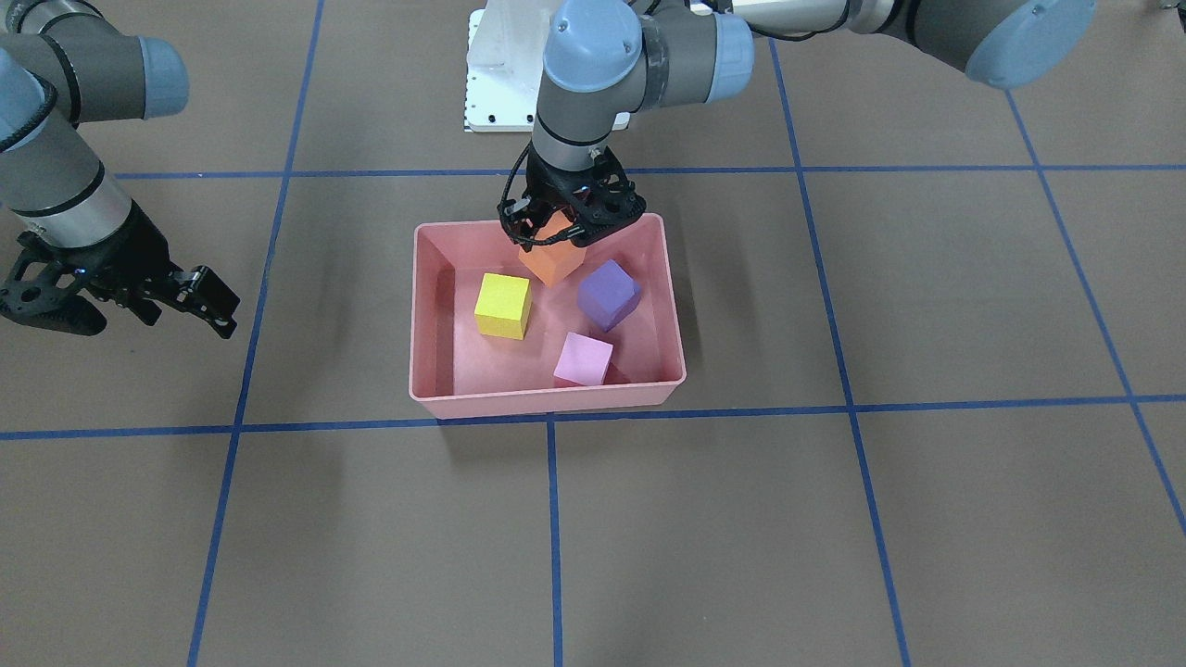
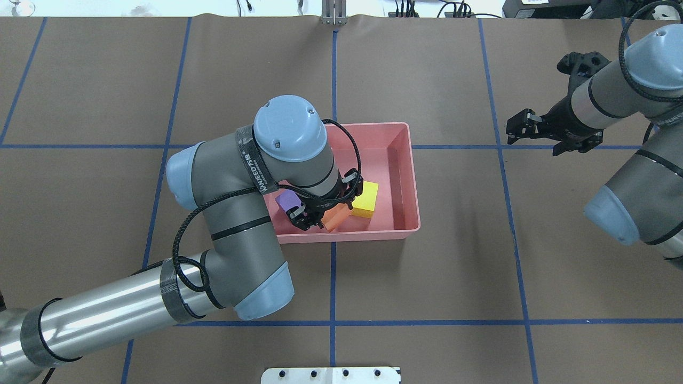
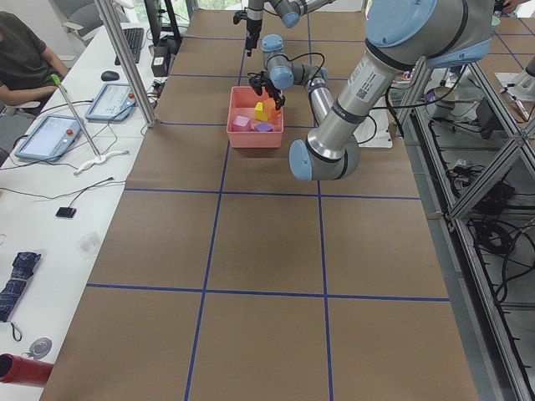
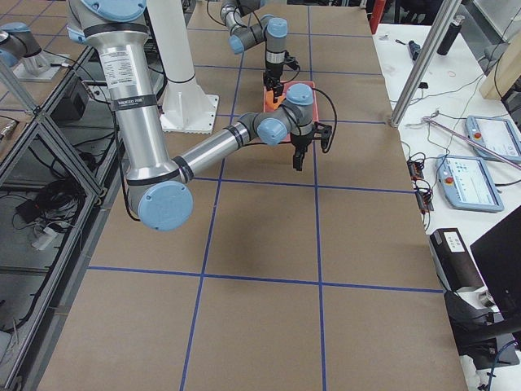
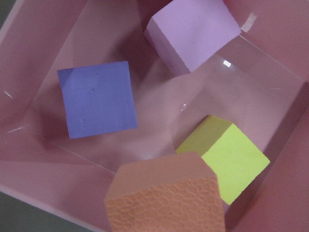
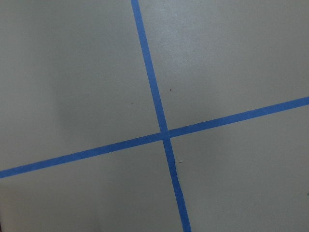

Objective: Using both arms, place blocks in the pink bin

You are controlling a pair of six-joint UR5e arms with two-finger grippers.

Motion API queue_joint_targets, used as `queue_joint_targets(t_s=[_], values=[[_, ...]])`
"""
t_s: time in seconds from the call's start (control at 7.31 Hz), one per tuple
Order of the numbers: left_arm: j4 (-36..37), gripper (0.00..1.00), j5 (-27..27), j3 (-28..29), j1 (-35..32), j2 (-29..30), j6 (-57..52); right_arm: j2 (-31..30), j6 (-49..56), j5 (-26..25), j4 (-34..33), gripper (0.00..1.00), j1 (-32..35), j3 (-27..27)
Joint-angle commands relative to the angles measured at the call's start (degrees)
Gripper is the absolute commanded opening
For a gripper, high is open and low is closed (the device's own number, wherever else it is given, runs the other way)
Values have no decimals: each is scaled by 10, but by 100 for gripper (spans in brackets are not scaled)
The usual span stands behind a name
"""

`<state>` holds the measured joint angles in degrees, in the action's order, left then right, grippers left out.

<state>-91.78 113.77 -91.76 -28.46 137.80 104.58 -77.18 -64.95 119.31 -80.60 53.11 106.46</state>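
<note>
My left hand (image 1: pixel 553 236) is grasping the orange block (image 1: pixel 553 264) above the pink bin's (image 1: pixel 547 400) six o'clock end, my right hand (image 2: pixel 533 140) hanging open.

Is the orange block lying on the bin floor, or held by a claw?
Held: the left claw is just starting to open on the orange block, which hangs tilted over the floor of the pink bin.

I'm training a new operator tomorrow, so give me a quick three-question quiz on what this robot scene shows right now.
1. True or false: the right gripper holds a block.
2. Which block does the left gripper hold: A yellow block, B orange block, C purple block?
3. How many loose blocks lie in the pink bin?
Key: 1 false; 2 B; 3 three.
</note>
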Motion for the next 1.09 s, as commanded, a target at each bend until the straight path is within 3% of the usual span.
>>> queue_joint_targets(t_s=[0.0,0.27,0.41,0.82,0.96], values=[[-7,100,-2,6,0,0,-2,-1,0,5,0,100,1,0],[-4,100,0,-23,-14,0,-3,-3,1,10,0,100,6,1],[6,100,6,-64,-47,-15,-22,-13,29,17,0,100,22,1],[12,100,4,-243,-108,-276,-288,-84,212,67,0,100,110,-1],[9,100,7,-277,-165,-357,-414,-106,276,82,-1,100,137,-5]])
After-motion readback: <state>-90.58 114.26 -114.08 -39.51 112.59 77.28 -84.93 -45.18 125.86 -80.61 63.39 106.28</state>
